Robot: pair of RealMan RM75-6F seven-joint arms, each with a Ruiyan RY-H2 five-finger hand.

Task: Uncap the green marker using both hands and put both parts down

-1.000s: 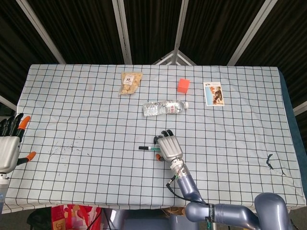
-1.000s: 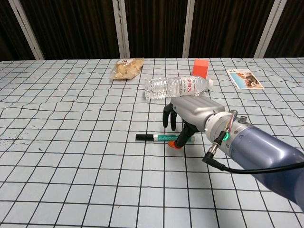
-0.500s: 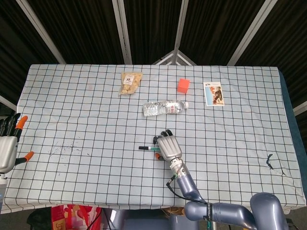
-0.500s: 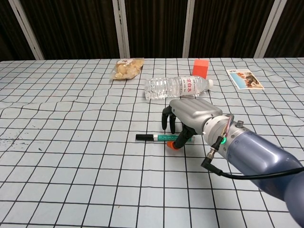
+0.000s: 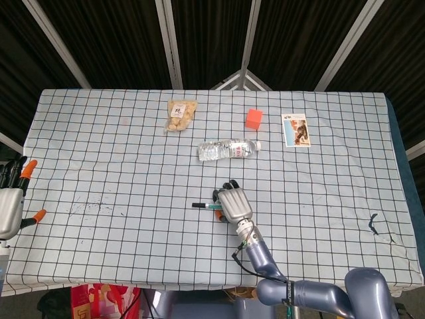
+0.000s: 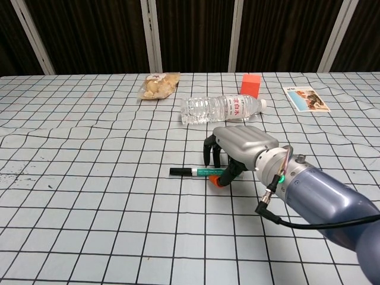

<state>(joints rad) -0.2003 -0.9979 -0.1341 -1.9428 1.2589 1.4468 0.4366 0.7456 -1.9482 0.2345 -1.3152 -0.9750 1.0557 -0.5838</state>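
The green marker [image 5: 202, 206] [image 6: 193, 172] lies flat on the checked cloth near the table's middle, its black end pointing left. My right hand [image 5: 234, 205] [image 6: 240, 145] hangs low over the marker's right end and hides it. The fingers curl down on the far side and the orange-tipped thumb touches the near side; the marker still rests on the cloth. My left hand [image 5: 10, 203] shows only in the head view, off the table's left edge, fingers spread and holding nothing.
A clear water bottle [image 5: 229, 149] [image 6: 222, 108] lies just behind the right hand. Further back are a snack bag [image 5: 180, 114], an orange block [image 5: 254, 118] and a picture card [image 5: 296, 129]. A small black scrap [image 5: 374, 224] lies near the right edge.
The right hand has sunk slightly over the marker and its fingers have curled in a little. The left hand has stayed almost still. The marker has not moved.
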